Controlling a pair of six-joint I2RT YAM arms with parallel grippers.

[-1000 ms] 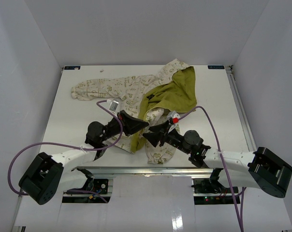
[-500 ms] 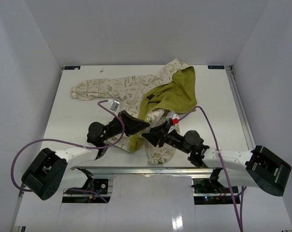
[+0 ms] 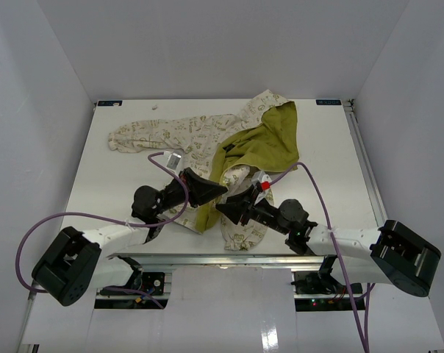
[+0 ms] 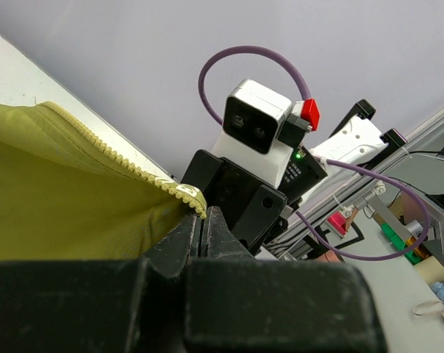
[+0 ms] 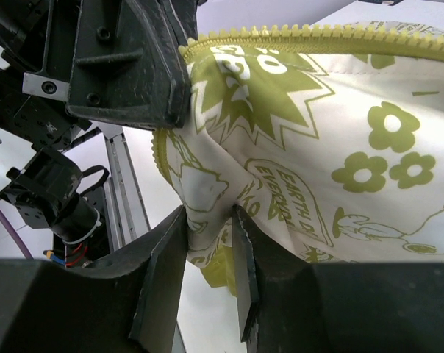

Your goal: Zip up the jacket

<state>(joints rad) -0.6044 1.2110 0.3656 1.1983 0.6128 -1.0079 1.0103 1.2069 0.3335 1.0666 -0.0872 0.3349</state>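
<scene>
Your left gripper (image 4: 203, 219) is clenching the jacket (image 3: 260, 140) by its zipper edge (image 4: 126, 166); your right gripper (image 5: 209, 224) is closing on a fold (image 5: 207, 193), half-hidden between its jaws.

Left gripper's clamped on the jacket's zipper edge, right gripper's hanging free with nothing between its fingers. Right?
Not quite. The left gripper is clamped on the zipper edge of the jacket, but the right gripper is not free: the right wrist view shows a fold of the printed fabric between its closing fingers.
</scene>
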